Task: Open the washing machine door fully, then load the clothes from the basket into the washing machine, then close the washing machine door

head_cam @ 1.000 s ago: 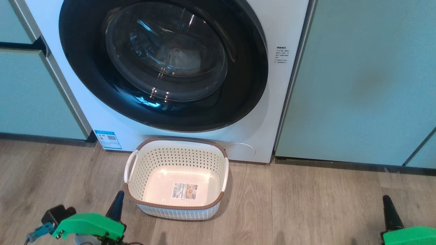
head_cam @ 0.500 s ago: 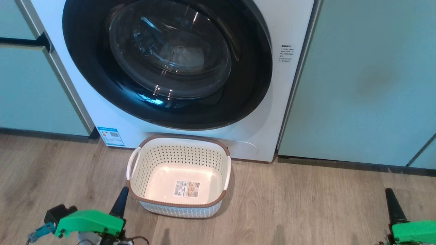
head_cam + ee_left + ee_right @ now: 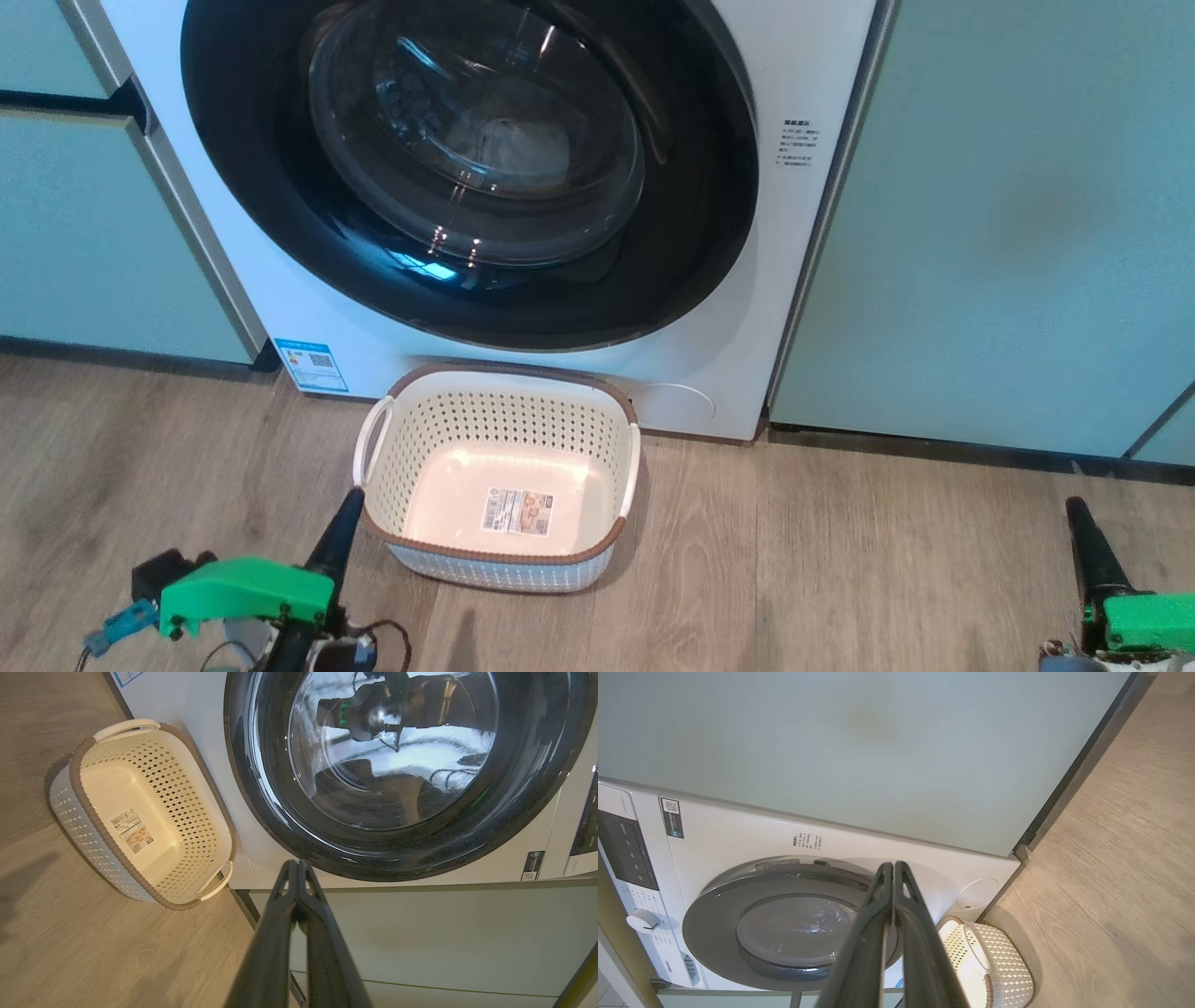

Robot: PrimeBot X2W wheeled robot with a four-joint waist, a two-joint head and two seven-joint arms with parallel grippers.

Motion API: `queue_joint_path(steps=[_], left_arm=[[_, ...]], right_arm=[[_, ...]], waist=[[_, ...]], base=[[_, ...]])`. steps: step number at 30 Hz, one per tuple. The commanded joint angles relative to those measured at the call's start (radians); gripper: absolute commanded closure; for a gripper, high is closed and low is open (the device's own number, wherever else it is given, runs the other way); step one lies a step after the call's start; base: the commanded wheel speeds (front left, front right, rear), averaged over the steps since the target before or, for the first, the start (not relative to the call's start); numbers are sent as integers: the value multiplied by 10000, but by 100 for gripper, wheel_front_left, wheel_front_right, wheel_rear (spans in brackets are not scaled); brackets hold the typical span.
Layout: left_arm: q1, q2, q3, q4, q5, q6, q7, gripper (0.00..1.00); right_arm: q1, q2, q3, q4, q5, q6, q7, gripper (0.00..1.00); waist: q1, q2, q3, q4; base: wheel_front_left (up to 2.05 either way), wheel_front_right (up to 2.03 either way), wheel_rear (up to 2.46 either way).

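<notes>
Wood-look floor (image 3: 840, 560) w/ pale green cabinets (image 3: 980, 233) either side of the washing machine (image 3: 738, 317). On its front the washing machine door (image 3: 233, 187) lies flush and looks shut. Thru the glass a pale lump, prob. the clothes (image 3: 523, 149), sits inside. White basket (image 3: 485, 574) stands on the floor right against the machine's base, below the door, w/ nothing in it but a label (image 3: 516, 511) on the bottom. Both pairs of jaws are clenched on nothing. The left jaws are low, just beside the basket's near-left corner; can't tell if touching. The right jaws are well apart from it, over bare floor on the right. Task looks about done, so risks are small ones. 1) Door may look flush w/o the latch caught, or w/ cloth pinched at the rim; reflections hide that, can't confirm. 2) Left arm moving off sideways could clip the light basket & shove or tip it. 3) If the door needs a re-press, clenched jaws on glossy curved glass may skid; safer on the black ring.
</notes>
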Motion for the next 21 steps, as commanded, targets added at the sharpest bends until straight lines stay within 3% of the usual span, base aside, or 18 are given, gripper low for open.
queue_joint_path(steps=[1,21], left_arm=[[-528,64,377,-425,-221,-13,69,100],[-611,-228,679,-869,-1804,-15,614,100]], right_arm=[[-548,-63,102,-417,276,-23,133,100],[-710,-65,-122,-703,2239,-28,689,100]], waist=[[-1,0,8,13],[-1,0,121,193]], base=[[0,0,0],[0,0,0]])
